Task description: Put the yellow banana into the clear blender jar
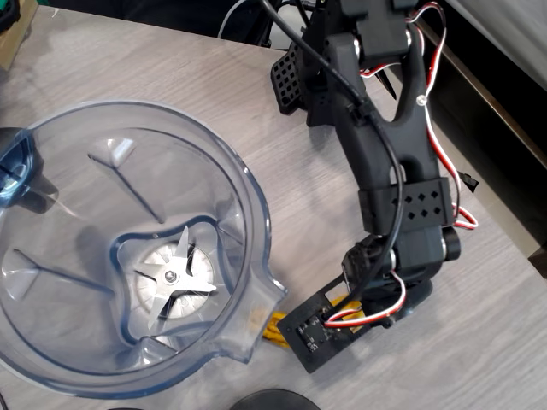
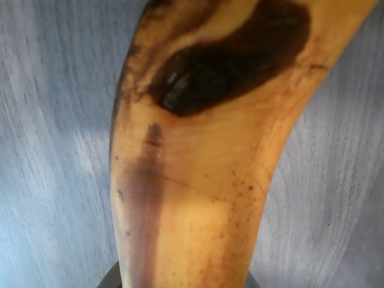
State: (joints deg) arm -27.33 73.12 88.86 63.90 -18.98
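The yellow banana (image 2: pixel 198 180) fills the middle of the wrist view, running from the bottom edge up and bending toward the upper right, where it is cut off by the frame. A large dark brown-black bruise sits on its upper part, a dull brownish streak runs down its left side, and small dark freckles dot the lower right. Both of its ends lie outside this picture. Behind it is the grey wood-grain table (image 2: pixel 48 150), somewhat blurred. A dark curved edge shows at the very bottom, beneath the banana; what it belongs to is hard to make out.

In the overhead view only a small yellow sliver of the banana (image 1: pixel 275 331) shows, just beside the pour spout of the clear blender jar (image 1: pixel 248 196), outside the jar and low by the table (image 1: pixel 214 77). The rest of it is covered by the arm's wrist and the small black camera board.

The end effector (image 1: pixel 338 320) is at that same spot, under the black wrist housing and the red and white wires. Its fingers are hidden, so whether it is clenched on the banana or released cannot be told.

The jar stands upright on the left of the table, its left rim cut off by the frame. Inside, the silver four-pointed blade (image 1: pixel 175 278) lies at the bottom.
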